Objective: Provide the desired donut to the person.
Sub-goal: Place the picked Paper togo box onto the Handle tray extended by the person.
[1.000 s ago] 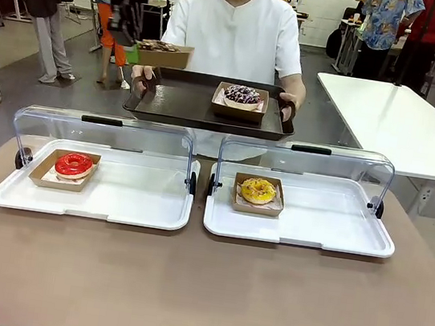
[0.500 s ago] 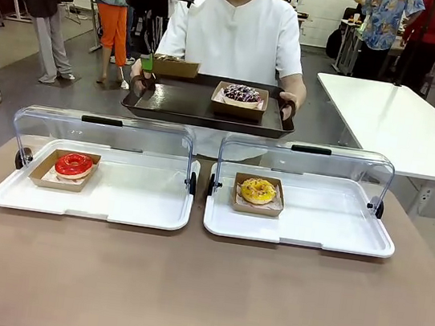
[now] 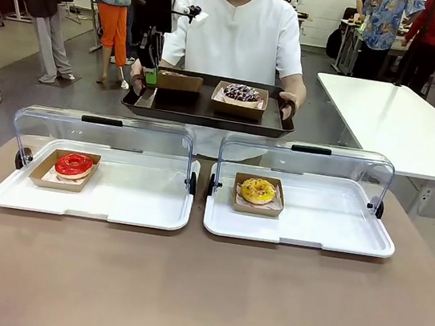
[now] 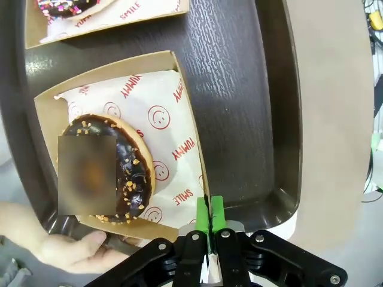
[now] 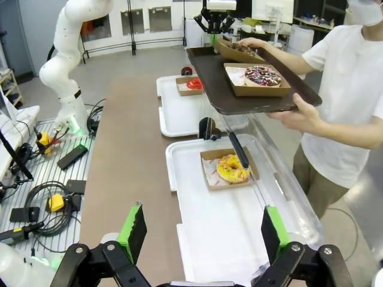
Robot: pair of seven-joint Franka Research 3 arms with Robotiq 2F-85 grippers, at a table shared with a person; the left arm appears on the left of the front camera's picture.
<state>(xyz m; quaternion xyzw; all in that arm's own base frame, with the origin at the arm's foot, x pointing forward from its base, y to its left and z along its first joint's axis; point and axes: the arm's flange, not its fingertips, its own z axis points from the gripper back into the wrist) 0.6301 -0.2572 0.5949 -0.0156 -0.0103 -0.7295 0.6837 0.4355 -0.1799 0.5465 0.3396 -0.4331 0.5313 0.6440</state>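
The left end effector (image 4: 210, 222), clenched on the chocolate donut's box (image 4: 189, 143), sets it on the person's tray (image 3: 200, 110) at the purple donut's (image 3: 242, 93) nine o'clock, so release should follow, while the right end effector (image 5: 203, 232) hangs released

Person in white shirt (image 3: 237, 36) at 12 o'clock holds dark rectangular tray (image 3: 192, 109) above the table's far edge; just above it, cardboard boat with chocolate nut donut (image 4: 114, 170) left; on it, boat with sprinkled donut (image 3: 241, 96) right. Left gripper (image 4: 209, 216) sits clamped on the left boat's rim. On the brown table (image 3: 199, 290), two white lidded display trays side by side: left one (image 3: 93, 186) has the red-glazed donut (image 3: 74, 165) at its 9 o'clock, right one (image 3: 301, 211) the yellow donut (image 3: 258, 190).

Donut box (image 3: 179, 81) now being lowered onto tray (image 3: 200, 112).
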